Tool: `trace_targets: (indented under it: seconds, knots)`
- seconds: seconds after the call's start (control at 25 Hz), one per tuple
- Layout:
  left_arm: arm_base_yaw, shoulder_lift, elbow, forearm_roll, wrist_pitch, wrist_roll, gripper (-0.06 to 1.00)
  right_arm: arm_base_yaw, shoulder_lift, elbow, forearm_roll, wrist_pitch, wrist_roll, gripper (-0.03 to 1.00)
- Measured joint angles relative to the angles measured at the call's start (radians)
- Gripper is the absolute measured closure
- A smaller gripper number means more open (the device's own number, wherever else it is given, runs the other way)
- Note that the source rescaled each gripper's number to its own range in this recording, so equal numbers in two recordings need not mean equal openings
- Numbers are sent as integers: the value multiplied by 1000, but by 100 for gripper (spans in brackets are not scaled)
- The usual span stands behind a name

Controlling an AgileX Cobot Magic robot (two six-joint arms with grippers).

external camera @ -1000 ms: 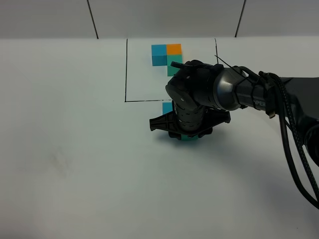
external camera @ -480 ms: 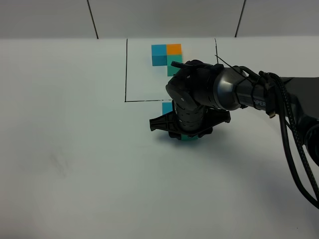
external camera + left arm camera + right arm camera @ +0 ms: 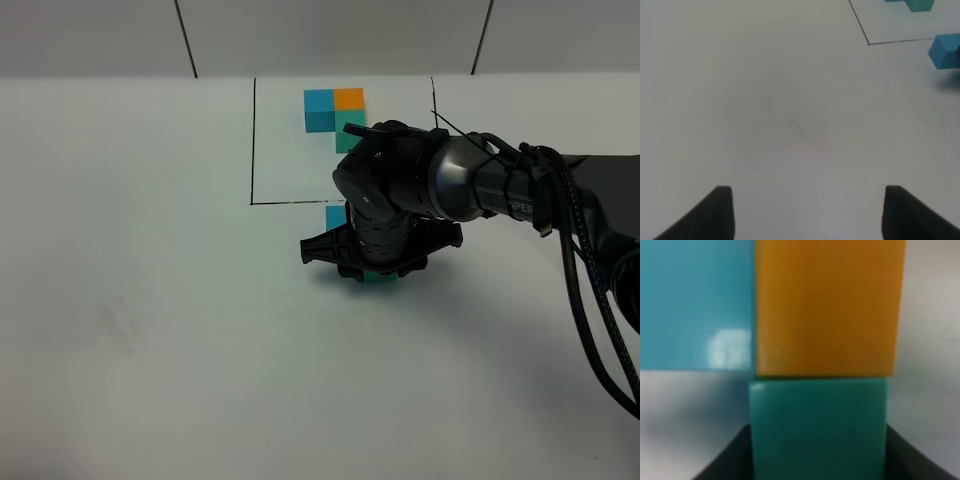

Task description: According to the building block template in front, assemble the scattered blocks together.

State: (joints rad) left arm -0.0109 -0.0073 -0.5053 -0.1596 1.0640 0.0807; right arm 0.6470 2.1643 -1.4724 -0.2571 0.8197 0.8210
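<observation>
On the white bench point(image 3: 150, 300) our right hand point(image 3: 372, 272) sits around the matte teal-green cube point(image 3: 817, 427), grip unclear. Orange cube point(image 3: 830, 305) touches it; sky-blue cube point(image 3: 335, 217) adjoins. Left hand point(image 3: 807, 212) is parted, empty. Framed L template point(image 3: 335, 115) lies far.

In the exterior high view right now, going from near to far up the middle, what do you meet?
Right gripper over the teal-green cube → sky-blue cube → drawn black line → framed template.

Smooth, faintly glossy sky-blue block point(image 3: 695, 305)
</observation>
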Motion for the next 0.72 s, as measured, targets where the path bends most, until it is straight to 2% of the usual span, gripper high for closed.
trace_targets:
  seconds: [0.16,0.32,0.4,0.52,0.72]
  knots:
    - [0,0,0,0,0,0,58,0,-1,0,6,3,0,62]
    - [0,0,0,0,0,0,58,0,-27,0,9,3,-6,21]
    - [0,0,0,0,0,0,58,0,-51,0,10,4,-27,6]
    - [0,0,0,0,0,0,58,0,-94,0,35,16,-78,-2]
    - [0,0,0,0,0,0,58,-6,-159,0,120,37,-228,-3]
